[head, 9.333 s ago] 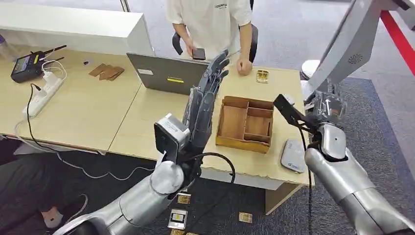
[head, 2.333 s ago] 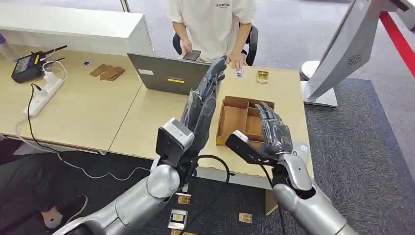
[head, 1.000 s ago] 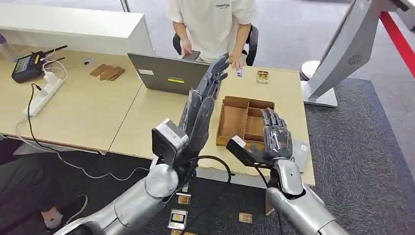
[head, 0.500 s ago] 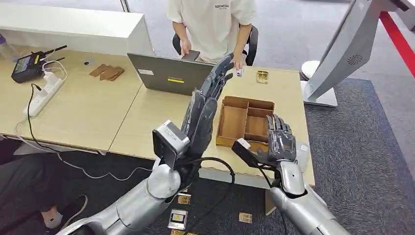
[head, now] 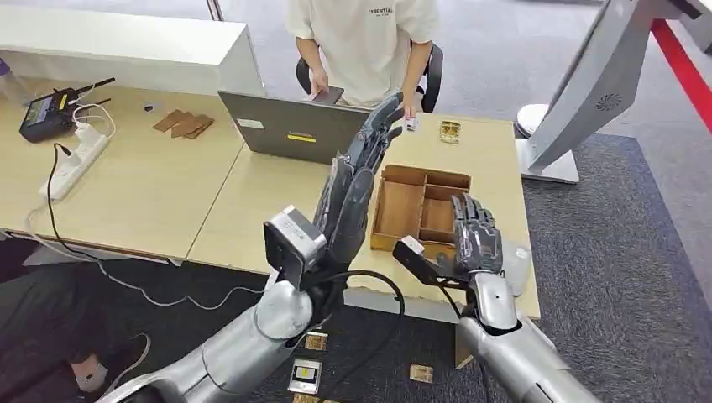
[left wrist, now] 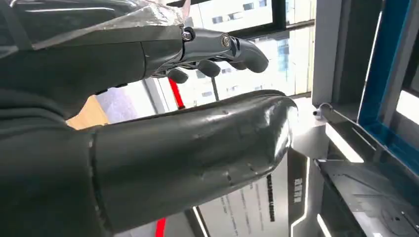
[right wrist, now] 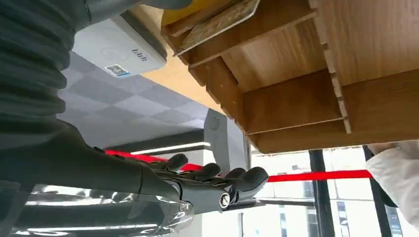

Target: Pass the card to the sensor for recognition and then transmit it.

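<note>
Head view: my left hand (head: 357, 189) is raised upright over the surface (head: 269, 189), fingers (head: 379, 126) stretched straight and apart, nothing in it. My right hand (head: 474, 239) is up near the front edge of the surface, just in front of the wooden divided tray (head: 420, 210), fingers extended and slightly spread, empty as far as I can see. The white card reader (head: 514, 256) lies flat on the surface, partly hidden behind the right hand. I can't pick out a card at either hand from here. Small cards (head: 306, 374) lie on the dark carpet below the surface edge. Further back: open grey laptop (head: 285, 126), a person (head: 365, 38) in a white T-shirt seated behind it, phone in one hand. Far left, a white power strip (head: 75, 159) w/ cable, and a handheld radio (head: 50, 109).

Left wrist view: thick thumb (left wrist: 197, 153) across the pic, darker fingers (left wrist: 222, 47) beyond it, held apart, gripping nothing. Windows and a dark panel in the bkgd.

Right wrist view: fingers (right wrist: 212, 180) lightly curved, apart, holding nothing. The tray (right wrist: 296, 74) sits close, dividers visible; a thin card-like sheet (right wrist: 217, 24) rests tilted in one compartment, can't tell which. Reader (right wrist: 118, 47) lies just beside the tray on the surface.
</note>
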Available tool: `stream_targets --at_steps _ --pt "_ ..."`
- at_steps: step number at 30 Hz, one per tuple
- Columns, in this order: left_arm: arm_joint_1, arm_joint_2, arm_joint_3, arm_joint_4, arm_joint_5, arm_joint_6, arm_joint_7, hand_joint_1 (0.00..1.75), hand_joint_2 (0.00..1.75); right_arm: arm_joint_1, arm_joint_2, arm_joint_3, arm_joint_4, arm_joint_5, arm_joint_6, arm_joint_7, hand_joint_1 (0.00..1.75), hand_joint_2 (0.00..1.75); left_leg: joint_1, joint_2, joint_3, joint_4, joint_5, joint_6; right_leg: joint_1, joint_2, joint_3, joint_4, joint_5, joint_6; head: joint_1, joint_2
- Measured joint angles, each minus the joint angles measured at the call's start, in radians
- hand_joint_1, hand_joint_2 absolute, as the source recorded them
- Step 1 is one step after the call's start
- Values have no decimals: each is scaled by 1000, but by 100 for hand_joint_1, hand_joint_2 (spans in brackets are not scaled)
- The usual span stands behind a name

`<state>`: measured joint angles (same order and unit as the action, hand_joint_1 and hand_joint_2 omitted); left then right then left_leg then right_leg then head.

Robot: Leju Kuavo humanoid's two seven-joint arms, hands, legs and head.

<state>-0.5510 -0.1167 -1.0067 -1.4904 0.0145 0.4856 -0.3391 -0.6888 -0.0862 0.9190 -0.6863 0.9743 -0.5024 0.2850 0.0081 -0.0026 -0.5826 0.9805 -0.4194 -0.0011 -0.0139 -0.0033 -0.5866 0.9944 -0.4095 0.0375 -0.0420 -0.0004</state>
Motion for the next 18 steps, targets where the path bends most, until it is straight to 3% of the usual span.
stream_targets --at_steps 18 --pt "-2 -5 -7 11 -3 10 -5 0 0 -28 75 6 63 0 2 -28 0 175 0 0 0 0 0 0 0 0 0 0 0 0 0 0"
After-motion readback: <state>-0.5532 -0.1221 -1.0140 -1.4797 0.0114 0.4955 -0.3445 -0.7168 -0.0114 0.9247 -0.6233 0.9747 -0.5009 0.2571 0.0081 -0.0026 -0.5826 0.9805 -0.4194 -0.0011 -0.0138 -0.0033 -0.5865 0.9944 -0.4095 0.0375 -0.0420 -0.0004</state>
